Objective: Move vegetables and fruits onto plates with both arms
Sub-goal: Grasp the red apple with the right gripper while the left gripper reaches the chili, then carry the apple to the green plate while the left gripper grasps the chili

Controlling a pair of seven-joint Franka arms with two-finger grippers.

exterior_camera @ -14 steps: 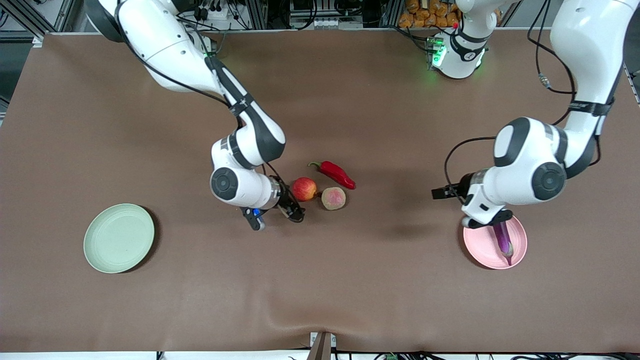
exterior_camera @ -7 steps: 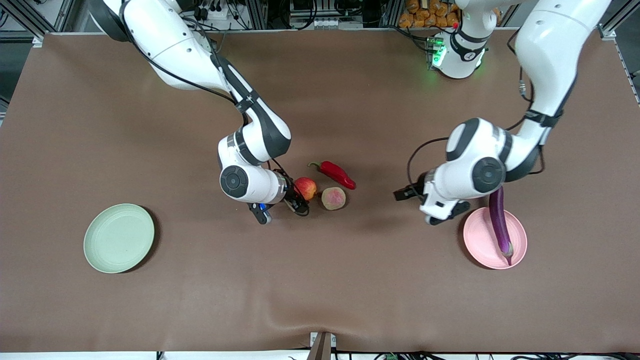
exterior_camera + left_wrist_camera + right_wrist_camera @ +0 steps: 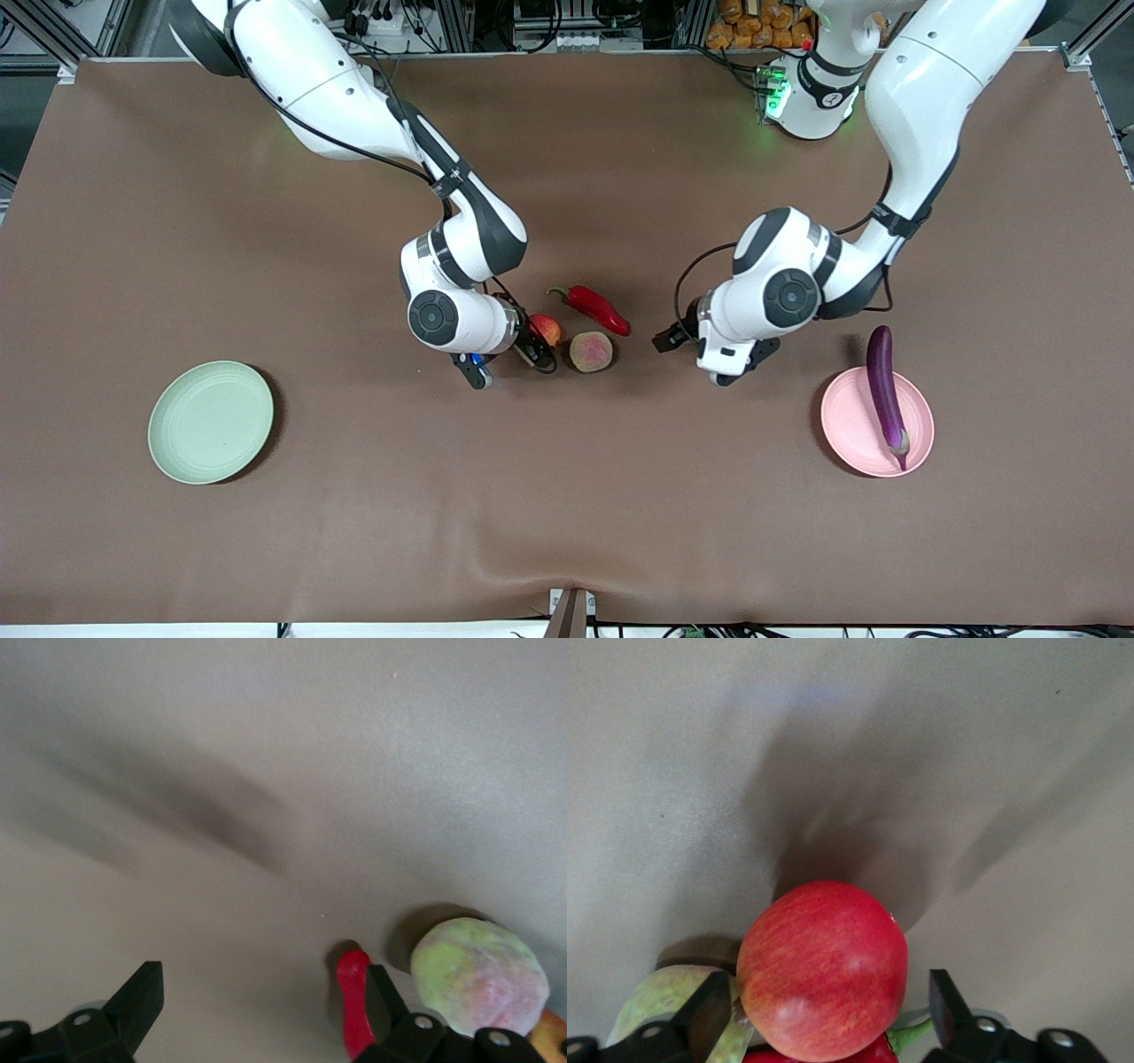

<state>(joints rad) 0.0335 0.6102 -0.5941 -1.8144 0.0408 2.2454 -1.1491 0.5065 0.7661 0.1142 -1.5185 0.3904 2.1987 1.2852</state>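
Note:
The red-yellow apple (image 3: 824, 970) sits on the table between the fingers of my right gripper (image 3: 828, 992), which is open around it; in the front view the apple (image 3: 549, 329) is half hidden by that gripper (image 3: 536, 347). The peach-like ball (image 3: 591, 351) and the red chili (image 3: 595, 307) lie beside the apple. My left gripper (image 3: 731, 368) is open and empty over bare table between the peach and the pink plate (image 3: 846, 430). Its wrist view shows its open gripper (image 3: 263, 992), the chili tip (image 3: 353, 988) and the peach (image 3: 478, 976). The purple eggplant (image 3: 885, 387) lies on the pink plate.
The pale green plate (image 3: 211, 422) is empty toward the right arm's end of the table, nearer the front camera than the fruits. The brown table cover (image 3: 567, 496) lies flat at its front edge.
My left gripper has left the eggplant lying on the pink plate and moved toward the chili and peach. My right gripper has moved onto the apple, its fingers now on either side.

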